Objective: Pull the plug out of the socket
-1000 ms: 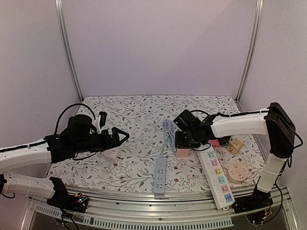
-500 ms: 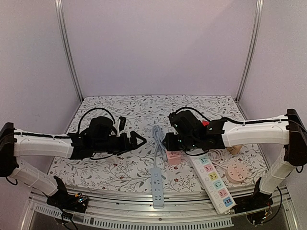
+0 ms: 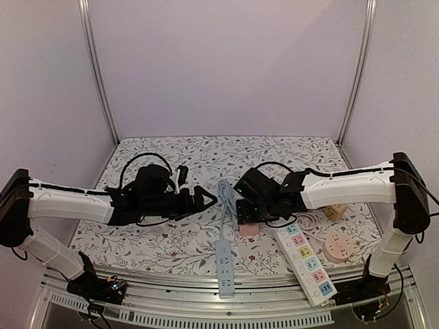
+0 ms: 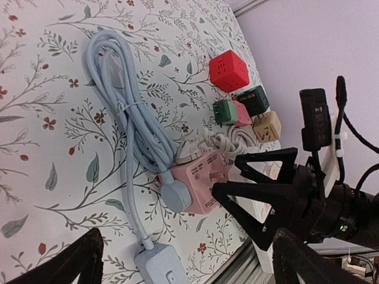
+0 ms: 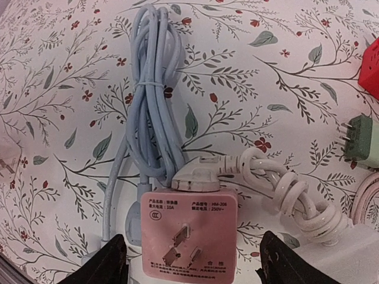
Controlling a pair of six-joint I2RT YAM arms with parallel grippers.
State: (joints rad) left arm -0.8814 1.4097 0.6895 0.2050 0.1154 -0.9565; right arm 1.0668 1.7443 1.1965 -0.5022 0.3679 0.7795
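A pink cube socket [image 5: 188, 236] lies on the flowered table with its own prongs facing up. A white plug [image 5: 198, 176] sits in its far side and a pale blue plug [image 5: 133, 228] in its left side. My right gripper [image 5: 192, 257] is open, one finger on each side of the pink socket [image 3: 249, 228], touching nothing. My left gripper [image 4: 189, 236] is open too, hovering just left of the blue plug [image 4: 176, 195] and the socket [image 4: 204, 180]. The right gripper [image 4: 226, 173] shows as black triangular fingers over the cube.
The blue plug's coiled cable [image 5: 151, 89] runs to a blue power strip [image 3: 223, 264]. A twisted white cable [image 5: 296, 201] leads right to a multi-coloured strip [image 3: 305, 257]. A red cube [image 4: 228, 71], a green adapter [image 5: 358, 139] and a tan cube [image 4: 266, 125] lie behind; a round socket [image 3: 337, 245] lies at the right.
My left arm has reached far to the right, up to the socket. The pink socket, cable and blue strip have shifted left and nearer. The right gripper stands over the socket with its jaws apart.
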